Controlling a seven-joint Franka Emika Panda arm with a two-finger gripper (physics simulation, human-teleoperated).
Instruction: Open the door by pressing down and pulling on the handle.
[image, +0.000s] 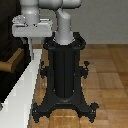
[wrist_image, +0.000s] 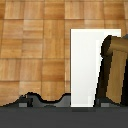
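Note:
The door (image: 9, 47) is a dark panel at the exterior view's left, set in a white frame (image: 24, 87). The tan-brown handle (image: 11, 64) sticks out from it low on the panel. My grey-white gripper (image: 30, 39) hangs above the handle and a little toward the exterior view's right, apart from it. Its fingers are too small and blurred to tell if they are open. In the wrist view the handle (wrist_image: 117, 67) shows as a brown bar beside the white frame (wrist_image: 86, 65). My fingers show at the bottom there.
The black robot pedestal (image: 65, 70) with its spread feet stands in the middle on the wooden floor (image: 107, 75). The floor (wrist_image: 35, 45) fills most of the wrist view. A dark strip (wrist_image: 60, 116) runs along one edge of that view.

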